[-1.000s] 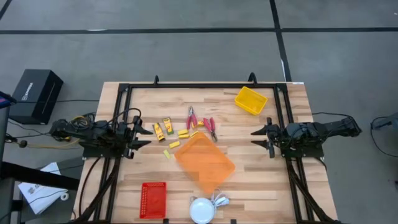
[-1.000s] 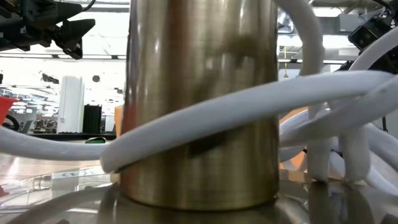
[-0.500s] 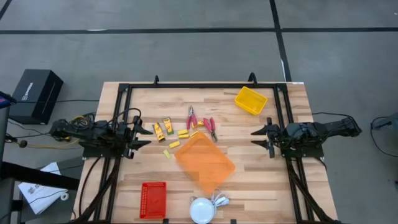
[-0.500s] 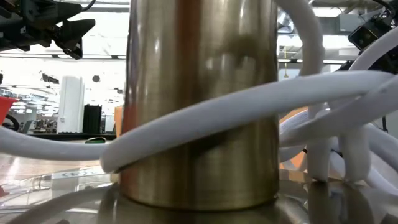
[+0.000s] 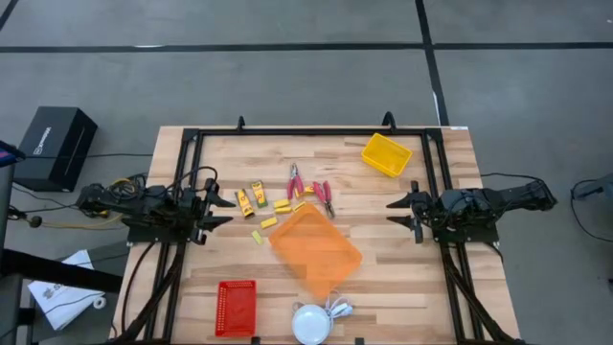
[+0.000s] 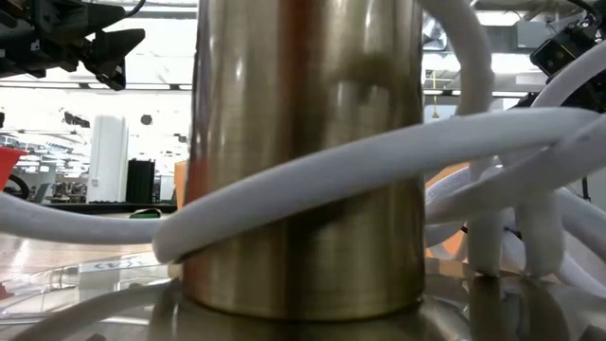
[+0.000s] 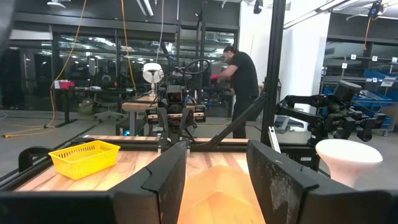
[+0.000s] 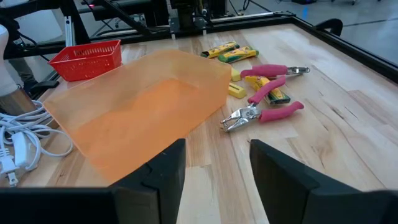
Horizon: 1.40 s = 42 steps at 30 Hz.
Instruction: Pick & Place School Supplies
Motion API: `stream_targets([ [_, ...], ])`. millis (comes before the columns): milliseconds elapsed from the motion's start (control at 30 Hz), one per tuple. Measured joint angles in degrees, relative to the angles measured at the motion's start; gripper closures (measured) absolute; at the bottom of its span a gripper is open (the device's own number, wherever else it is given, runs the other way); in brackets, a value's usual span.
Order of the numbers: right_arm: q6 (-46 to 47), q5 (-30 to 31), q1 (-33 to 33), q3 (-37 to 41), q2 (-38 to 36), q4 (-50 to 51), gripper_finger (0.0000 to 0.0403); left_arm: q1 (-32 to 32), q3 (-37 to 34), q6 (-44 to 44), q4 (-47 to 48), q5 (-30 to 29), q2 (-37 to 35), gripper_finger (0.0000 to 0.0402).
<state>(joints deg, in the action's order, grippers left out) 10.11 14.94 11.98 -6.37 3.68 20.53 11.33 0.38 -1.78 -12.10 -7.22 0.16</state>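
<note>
Two pink-handled tools (image 5: 308, 188) lie flat on the table's far middle, also in the right wrist view (image 8: 266, 112). Orange-yellow packets (image 5: 251, 196) lie left of them, and a third one (image 8: 273, 92) lies under a tool. Small yellow blocks (image 5: 276, 213) lie beside the orange tray (image 5: 314, 246). My left gripper (image 5: 227, 211) is open and empty at the table's left. My right gripper (image 5: 393, 212) is open and empty at the table's right. Both face the table's middle.
A yellow bin (image 5: 385, 154) stands at the far right, a red bin (image 5: 236, 308) at the near left. A white dome with a cord (image 5: 313, 321) sits at the near edge and blocks the low view (image 6: 312, 152). A person (image 7: 239, 71) stands beyond the table.
</note>
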Motion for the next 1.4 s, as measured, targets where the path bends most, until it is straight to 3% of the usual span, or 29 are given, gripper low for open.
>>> stream_targets([
  [500,0.00,0.00,0.01,-0.02,0.02,0.00,0.0233,-0.02,0.00,0.00,-0.37,-0.02,-0.02,0.0238],
  [933,0.00,0.00,0.00,-0.01,0.02,0.00,0.0233,0.00,0.00,-0.26,-13.78,-0.02,0.00,0.0238],
  [1400,0.00,0.00,0.01,0.00,0.01,0.00,0.0233,0.00,0.00,-3.65,-16.47,-0.28,0.37,0.0238],
])
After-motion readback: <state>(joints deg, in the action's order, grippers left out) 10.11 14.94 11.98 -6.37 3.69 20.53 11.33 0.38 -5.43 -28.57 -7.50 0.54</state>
